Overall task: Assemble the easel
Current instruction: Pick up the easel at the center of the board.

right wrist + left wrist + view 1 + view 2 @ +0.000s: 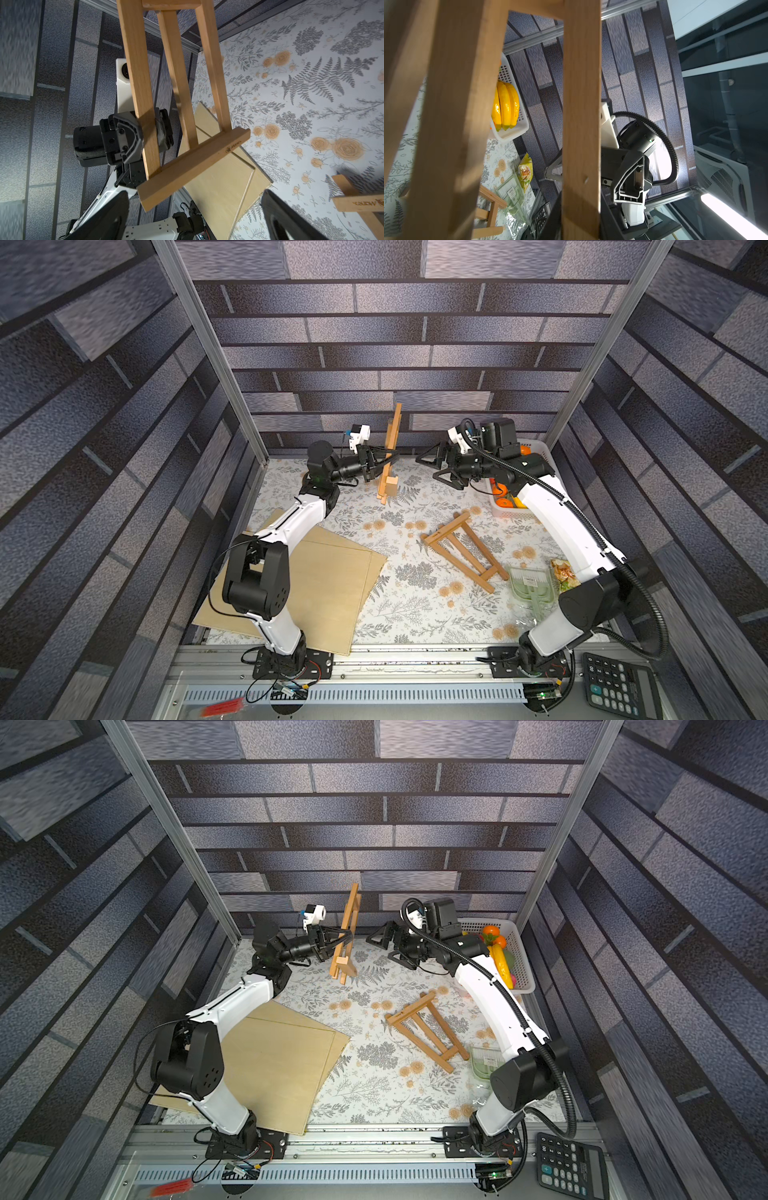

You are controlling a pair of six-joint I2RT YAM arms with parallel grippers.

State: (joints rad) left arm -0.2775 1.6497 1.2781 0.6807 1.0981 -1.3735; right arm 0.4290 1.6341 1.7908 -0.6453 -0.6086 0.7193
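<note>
Open stretch of floral cloth [415, 614] at centre and front, free for moving. At the back, a narrow gap between held easel frame [392, 435] and right gripper [428, 468]; no touch. Left gripper [388, 460] clamped on one side rail of that frame, fingers [128, 135] either side of the wood. Frame near upright, ledge bar [195, 162] at the low end, held clear of the cloth. Right gripper spread wide, nothing in it. Second easel frame [461, 551] flat on the cloth right of centre, well apart from both grippers.

Plywood boards [328, 585] stacked front left, partly under the left arm. White basket [536, 445] with bananas [505, 108] in the back right corner, right arm across it. Green plastic tray [532, 585] and snack bag [563, 574] by the right edge, tray just beside the second frame's lower end. Calculator [619, 684] on the front rail.

Brick-print walls [415, 323] on three sides, metal posts [208, 344] at the back corners.
</note>
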